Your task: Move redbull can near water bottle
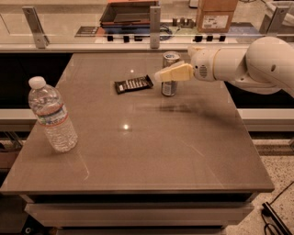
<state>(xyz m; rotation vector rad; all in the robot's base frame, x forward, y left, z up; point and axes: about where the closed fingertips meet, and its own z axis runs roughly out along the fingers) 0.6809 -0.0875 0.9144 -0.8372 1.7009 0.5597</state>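
Brown tabletop fills most of the rm, w/ a counter behind it carrying a dark tray and a cardboard box. Far side of the table, right of centre: the redbull can, upright. The arm, white and bulky, reaches in from the right, and the gripper sits at the can's mid-height, its cream tip crossing in front of the can approx. halfway up. It's open, not clamped on the can, just alongside it. Just left of the can, a flat dark snack bar wrapper lies on the surface, close but not touching. The water bottle stands upright at the table's left edge, nearer the front, well apart from the can. Black cable on the floor, bottom right.
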